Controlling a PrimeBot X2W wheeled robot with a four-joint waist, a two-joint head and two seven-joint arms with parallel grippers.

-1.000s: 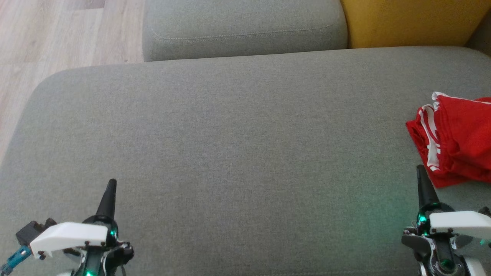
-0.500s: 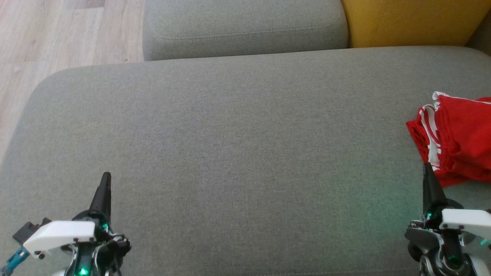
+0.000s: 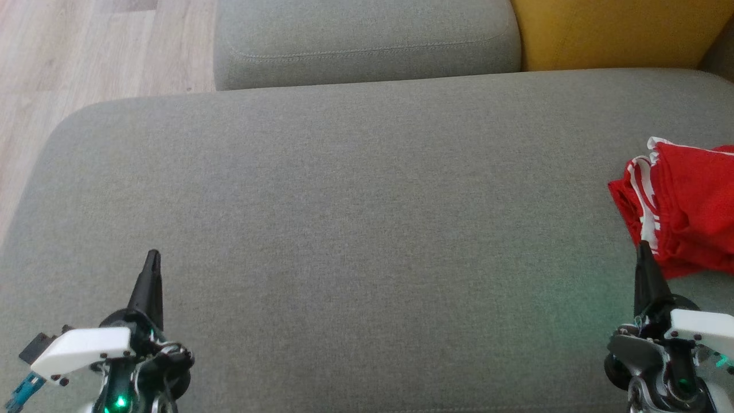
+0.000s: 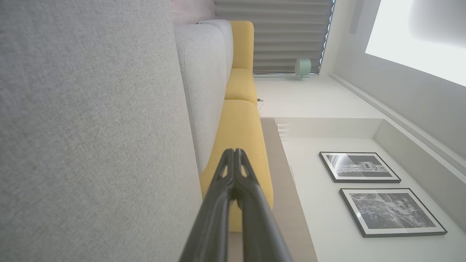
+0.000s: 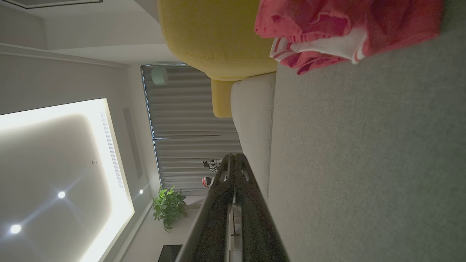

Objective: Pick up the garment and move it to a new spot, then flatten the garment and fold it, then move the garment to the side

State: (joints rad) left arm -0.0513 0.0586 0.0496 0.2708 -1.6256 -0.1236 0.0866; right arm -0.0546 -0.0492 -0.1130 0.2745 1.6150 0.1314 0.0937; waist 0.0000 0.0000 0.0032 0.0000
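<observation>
The garment (image 3: 685, 206) lies folded at 3 o'clock on the seat (image 3: 367, 218). Your right gripper (image 3: 643, 252), at 5 o'clock, points right at its edge, fingers pressed together and holding nothing. The left gripper (image 3: 152, 259), at 7 o'clock, is also shut and empty. Open the right fingers wide first, then pinch a thick fold.

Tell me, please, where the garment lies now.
In the head view the garment lies on the sofa at the far right, just beyond the right gripper.
</observation>
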